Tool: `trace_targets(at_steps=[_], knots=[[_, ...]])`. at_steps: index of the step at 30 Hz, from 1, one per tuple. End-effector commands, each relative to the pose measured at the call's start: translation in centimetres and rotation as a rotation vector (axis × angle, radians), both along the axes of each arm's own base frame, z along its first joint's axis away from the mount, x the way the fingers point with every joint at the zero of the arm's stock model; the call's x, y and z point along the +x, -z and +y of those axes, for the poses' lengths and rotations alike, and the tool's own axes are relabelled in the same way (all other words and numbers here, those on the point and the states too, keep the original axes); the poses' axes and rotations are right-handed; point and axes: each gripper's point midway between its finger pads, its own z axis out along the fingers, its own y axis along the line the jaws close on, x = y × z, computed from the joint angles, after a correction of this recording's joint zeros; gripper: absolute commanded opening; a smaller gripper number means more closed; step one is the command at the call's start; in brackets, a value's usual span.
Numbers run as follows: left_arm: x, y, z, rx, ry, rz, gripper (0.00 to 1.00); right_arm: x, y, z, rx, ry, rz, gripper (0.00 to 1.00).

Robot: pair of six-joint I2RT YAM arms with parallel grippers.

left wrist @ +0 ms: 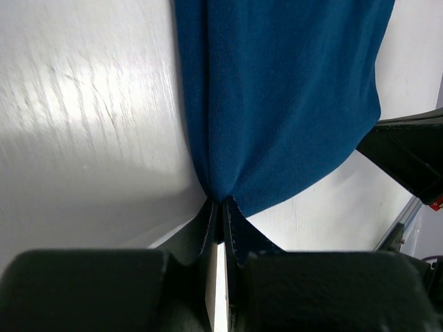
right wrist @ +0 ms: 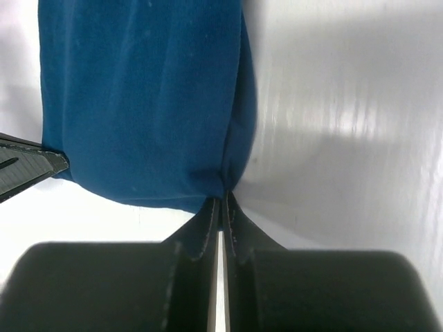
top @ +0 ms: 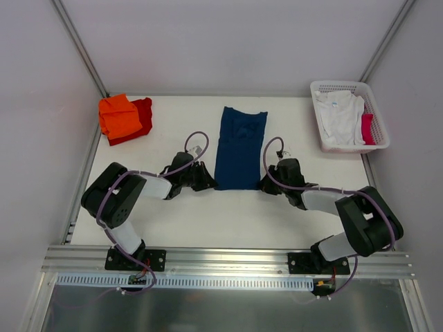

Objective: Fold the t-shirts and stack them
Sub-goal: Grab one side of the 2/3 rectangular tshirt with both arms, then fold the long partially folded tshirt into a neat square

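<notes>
At the near edge, a ribbed aluminium rail (top: 228, 259) carries the two black arm bases, with thin purple cables looping along the arms. Beyond it lies the smooth, glossy white table (top: 228, 218), which catches soft streaks of light in the wrist views.

The left gripper (left wrist: 221, 205) lies low on the table with its dark, wedge-shaped fingers pressed together on the near left corner of the navy t-shirt (left wrist: 277, 90). The cloth gathers into a small pucker where they bite. The right gripper (right wrist: 221, 202) mirrors it, its jaws closed tight on the near right corner, and the fabric bunches into a narrow fold above the tips. From above, both grippers sit at the shirt's near hem, one at each side.

The navy t-shirt is a fine, matte knit, folded into a long narrow rectangle. It lies flat at the middle of the table and runs away from the arms. Some creases or markings near its far end are too small to read.

At the far left corner, a folded orange t-shirt (top: 119, 114) rests on a folded red t-shirt (top: 144, 111), both of them soft, rumpled squares. At the far right stands a white plastic lattice basket (top: 339, 86), rectangular, holding a crumpled white t-shirt (top: 339, 114) with a pink-red cloth (top: 367, 128) beside it.
</notes>
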Motion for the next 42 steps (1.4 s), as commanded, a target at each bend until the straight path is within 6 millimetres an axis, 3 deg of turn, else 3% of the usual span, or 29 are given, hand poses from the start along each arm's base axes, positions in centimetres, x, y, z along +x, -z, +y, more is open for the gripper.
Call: trace_targets(at_steps=[1,9,11,12,14,15,19,30,34,42], knots=[[-4.6,3.1,1.7,0.118,0.031,0.132,0.0,-1.5,-0.5,-0.3,0.004,-0.002,0.006,0.0],[-7.2,0.3,0.5,0.15,0.058,0.085,0.0,-5.3,-3.6,0.1,-0.019,-0.034,-0.077,0.0],[-8.0,-0.5,-0.1,0.153,0.075,0.07,0.0,-6.7,-3.2,-0.4,-0.042,-0.024,-0.071,0.0],[-8.3,-1.4,-0.1,0.15,0.068,0.059,0.0,-7.0,-4.2,-0.4,-0.017,-0.017,-0.095,0.0],[-8.9,-2.4,-0.4,0.145,0.076,0.043,0.0,-8.4,-3.9,-0.8,-0.037,-0.019,-0.09,0.0],[-8.9,-3.6,-0.6,0.124,0.071,0.018,0.0,-8.5,-5.0,-0.9,-0.015,-0.013,-0.122,0.0],[-9.0,-6.2,-0.6,0.112,0.059,-0.026,0.0,-9.5,-6.2,-1.7,-0.019,-0.004,-0.147,0.0],[-7.1,-12.8,-1.2,0.099,0.054,-0.173,0.0,-8.4,-12.2,-2.1,-0.055,-0.023,-0.279,0.0],[-5.9,-15.5,-1.8,0.086,0.047,-0.236,0.0,-7.2,-15.6,-1.8,-0.067,-0.021,-0.353,0.0],[-3.4,-19.0,-2.6,0.113,0.039,-0.341,0.0,-4.7,-19.4,-1.6,-0.146,-0.01,-0.445,0.0]])
